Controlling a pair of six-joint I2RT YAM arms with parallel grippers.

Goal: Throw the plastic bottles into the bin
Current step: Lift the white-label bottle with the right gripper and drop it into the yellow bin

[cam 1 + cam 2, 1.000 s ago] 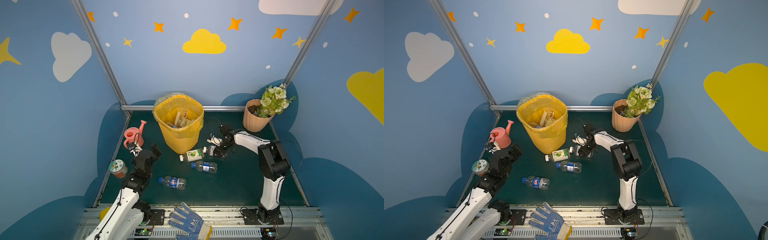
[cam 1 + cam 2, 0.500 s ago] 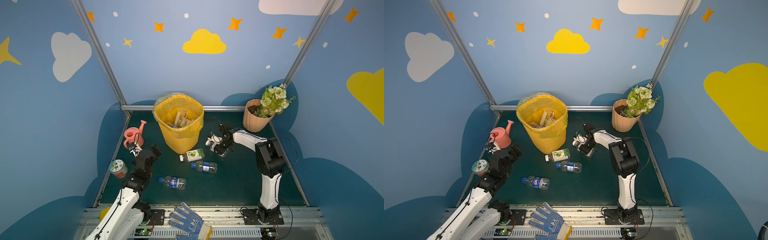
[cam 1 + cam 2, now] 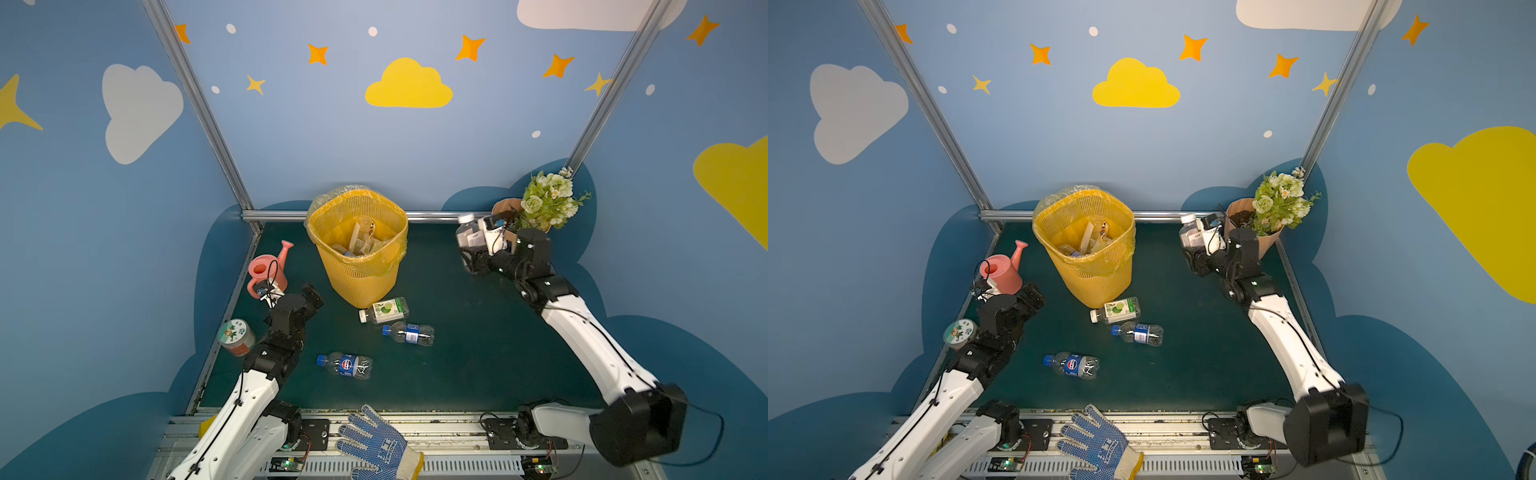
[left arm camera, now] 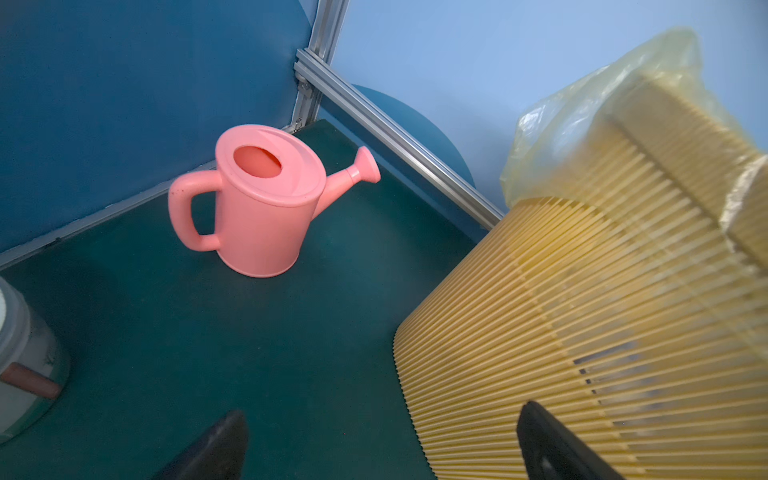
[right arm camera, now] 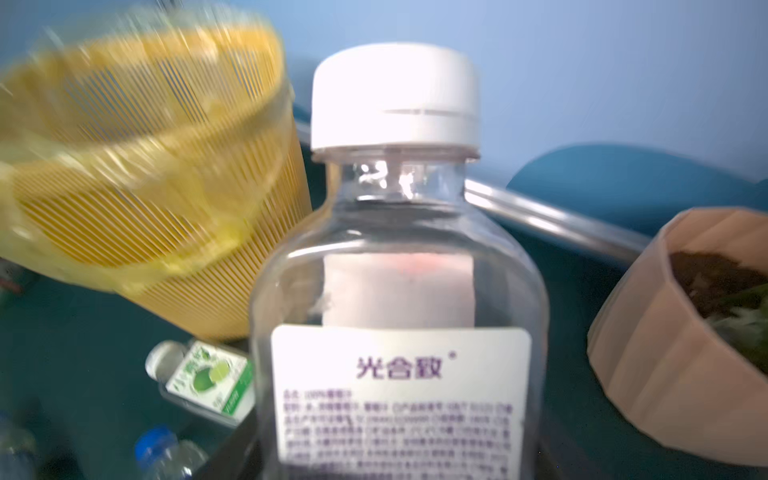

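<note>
My right gripper (image 3: 473, 249) is shut on a clear plastic bottle (image 3: 467, 235) with a white cap and white label, held upright in the air to the right of the bin (image 3: 357, 249). The right wrist view is filled by this bottle (image 5: 399, 291), with the bin (image 5: 145, 166) behind it. The tall yellow mesh bin has a thin bag liner and holds some rubbish. Three more bottles lie on the green floor in front of it: a green-label one (image 3: 384, 309), a blue-cap one (image 3: 409, 333) and a blue-label one (image 3: 345, 365). My left gripper (image 3: 311, 293) is open and empty, low beside the bin's left side (image 4: 582, 332).
A pink watering can (image 3: 268, 268) stands in the back left corner, and a squat jar (image 3: 235, 336) sits by the left wall. A peach flower pot (image 3: 536, 208) with flowers is just behind my right gripper. A blue-dotted glove (image 3: 374, 444) lies on the front rail.
My right gripper closed on the white-cap bottle at the floor and has lifted it up and to the right, toward the flower pot. The left arm has not moved.
</note>
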